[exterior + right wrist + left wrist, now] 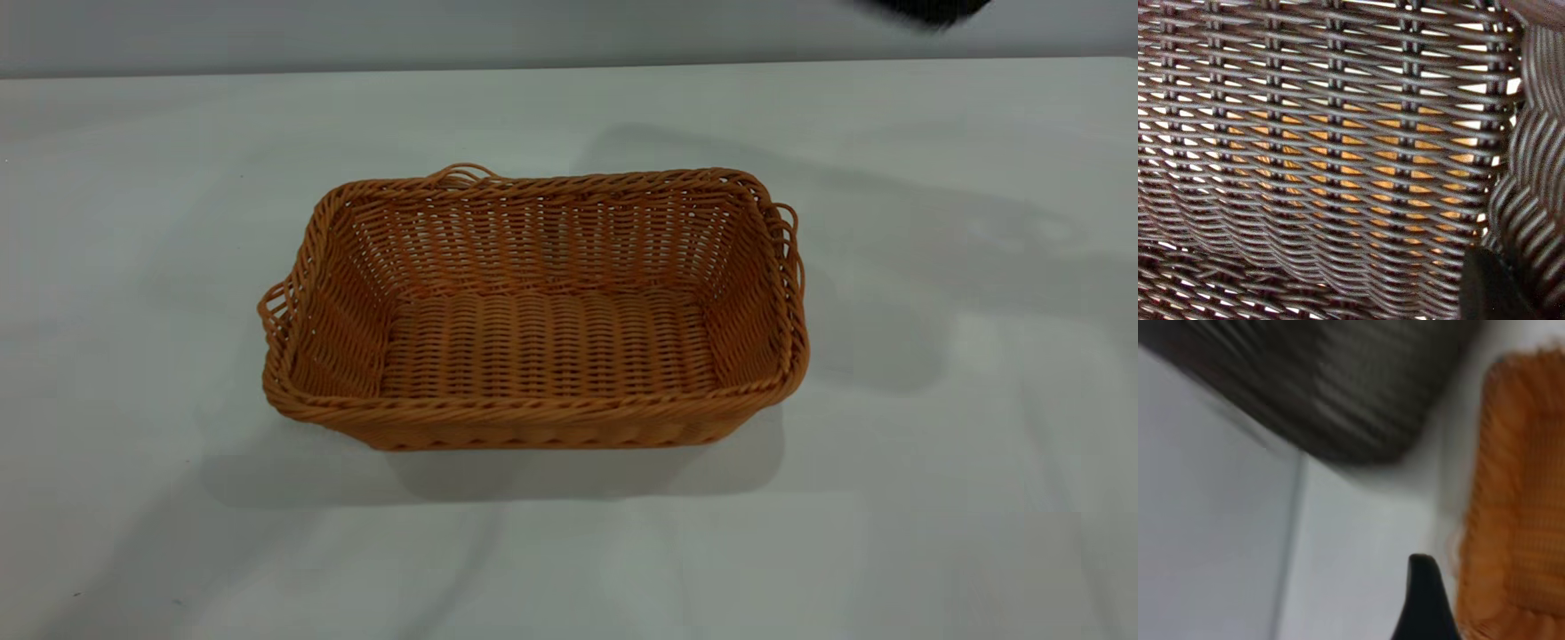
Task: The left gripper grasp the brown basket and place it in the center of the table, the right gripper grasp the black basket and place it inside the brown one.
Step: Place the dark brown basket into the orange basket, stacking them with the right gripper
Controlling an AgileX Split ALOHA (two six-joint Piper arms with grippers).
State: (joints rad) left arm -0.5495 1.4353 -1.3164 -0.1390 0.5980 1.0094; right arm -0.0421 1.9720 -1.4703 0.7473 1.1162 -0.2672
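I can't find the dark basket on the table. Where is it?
The black basket fills the right wrist view, up in the air off the table; orange of the brown basket shows through its weave. The exterior view barely catches it, at its top right edge.

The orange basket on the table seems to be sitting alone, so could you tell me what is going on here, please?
The brown basket stands empty near the middle of the table, with nothing holding it. The right gripper is close against the black basket, whose weave fills the right wrist view with orange showing through it. The left gripper is off beside the brown basket. The black basket is not yet inside.
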